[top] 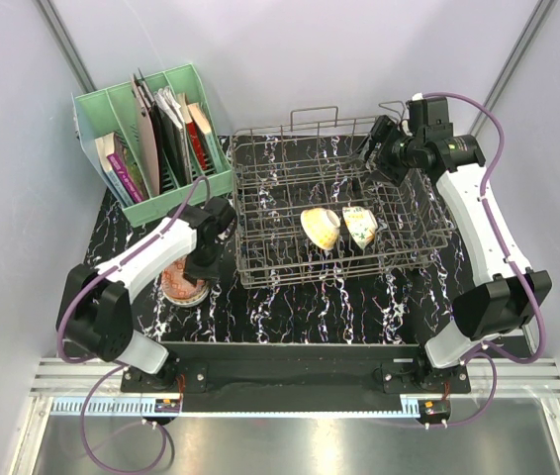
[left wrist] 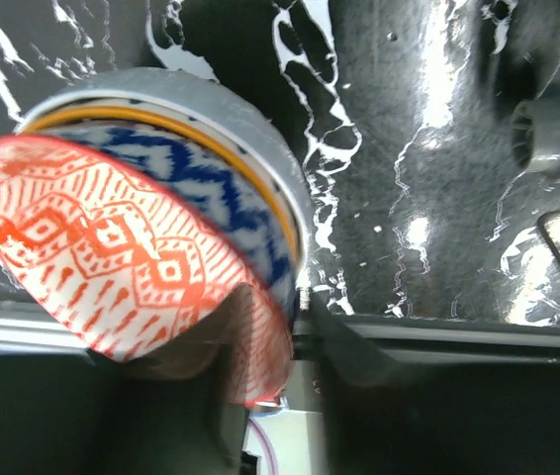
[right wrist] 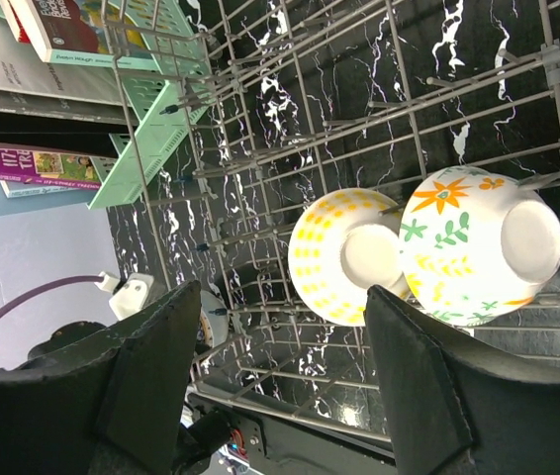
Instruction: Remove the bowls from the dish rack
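1. Grey wire dish rack (top: 270,213): stands mid-tabletop (top: 290,312). It holds two bowls tipped on edge between the tines, close side by side near the front: tan-yellow bowl (top: 320,228) and floral bowl (top: 359,226).
2. Stack of bowls (top: 183,287): on the tabletop, just left of the rack. Your left wrist view shows a red-patterned bowl (left wrist: 112,247) tilted on a blue-and-white bowl (left wrist: 211,188).
3. Left arm (top: 151,259): elbow bent, forearm angled toward the rack, wrist turned down over the stack. Left fingers (top: 201,265): you cannot tell whether they are clenched or released.
4. Right arm (top: 483,213): stretched along the rack's right side, wrist bent inward over its far right corner. Right fingers (right wrist: 151,376): spread wide, grasping nothing.
5. Green file holder (top: 151,210): far left, filled with books.
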Controlling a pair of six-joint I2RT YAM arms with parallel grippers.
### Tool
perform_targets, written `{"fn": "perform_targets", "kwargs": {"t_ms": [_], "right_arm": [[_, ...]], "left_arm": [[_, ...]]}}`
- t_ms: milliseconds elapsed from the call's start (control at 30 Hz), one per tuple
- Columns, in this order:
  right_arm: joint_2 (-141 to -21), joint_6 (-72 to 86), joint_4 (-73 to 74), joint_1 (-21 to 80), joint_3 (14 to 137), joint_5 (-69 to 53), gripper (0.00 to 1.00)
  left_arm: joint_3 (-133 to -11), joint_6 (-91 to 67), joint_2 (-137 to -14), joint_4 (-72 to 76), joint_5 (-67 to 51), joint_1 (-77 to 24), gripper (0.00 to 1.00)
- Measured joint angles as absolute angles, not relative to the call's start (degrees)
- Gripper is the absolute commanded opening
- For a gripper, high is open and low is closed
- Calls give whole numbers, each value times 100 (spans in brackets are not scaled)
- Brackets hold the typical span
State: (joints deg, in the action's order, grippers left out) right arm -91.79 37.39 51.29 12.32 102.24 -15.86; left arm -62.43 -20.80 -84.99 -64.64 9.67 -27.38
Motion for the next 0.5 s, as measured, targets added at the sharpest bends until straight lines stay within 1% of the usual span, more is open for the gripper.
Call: {"fn": "perform_targets", "kwargs": {"t_ms": [133, 233, 267, 433, 500], "right_arm": [[-9179, 3730, 5179, 1234, 10224, -1586, 75], [-9179, 3730, 5196, 1234, 10221, -1584, 75], [-9179, 3730, 5199, 1234, 10221, -1584, 76], [-9179, 3730, 5192, 1234, 10197, -1588, 76], [-9179, 3730, 5192, 1234, 10173, -1588, 76]], "left_arm": [[-6318, -2095, -8453, -6552, 1055, -2738, 50], [-6383, -2095, -8379, -6600, 1109, -2738, 61], [-6405, -2093, -8357, -6608, 1122, -2738, 61], [-6497, -2102, -8206, -6632, 1212, -2735, 62], [-6576, -2104, -8077, -6654, 1251, -2714, 63]]}}
